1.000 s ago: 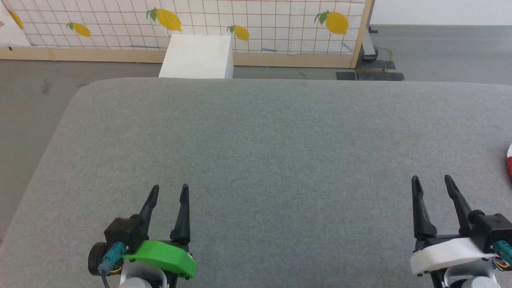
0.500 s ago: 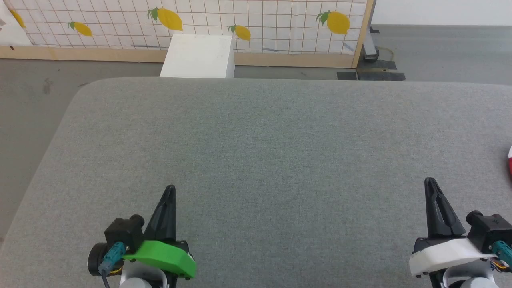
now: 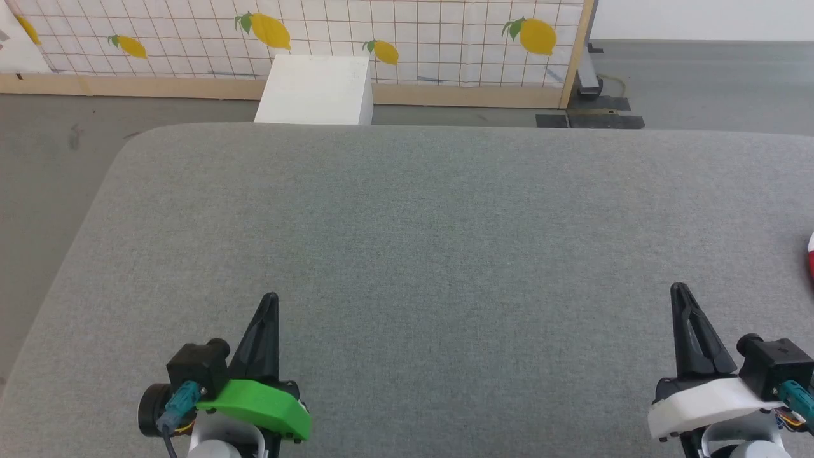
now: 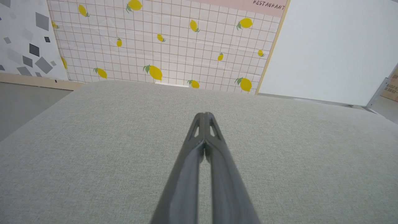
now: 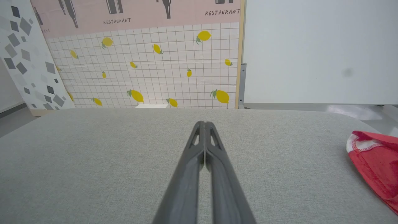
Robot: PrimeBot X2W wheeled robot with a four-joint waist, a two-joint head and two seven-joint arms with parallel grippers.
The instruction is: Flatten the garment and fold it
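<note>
A corner of the red garment (image 5: 374, 161) with white trim lies on the grey surface at the right edge of the right wrist view; a sliver of the garment (image 3: 810, 254) peeks in at the far right of the head view. My left gripper (image 3: 270, 298) sits at the lower left, shut with nothing between its fingers, as the left wrist view confirms for the same left gripper (image 4: 204, 114). At the lower right my right gripper (image 3: 679, 287) is likewise shut and empty, well left of the garment; the right gripper (image 5: 202, 123) points across bare fabric.
The grey padded table (image 3: 407, 210) has rounded far corners and a left edge dropping to the floor. A white box (image 3: 315, 89) stands on the floor behind it, before a lemon-print partition (image 3: 305, 32). A black stand base (image 3: 588, 114) lies at the back right.
Both grippers closed from wide open to fully shut, staying in place. The head view shifted only slightly.
</note>
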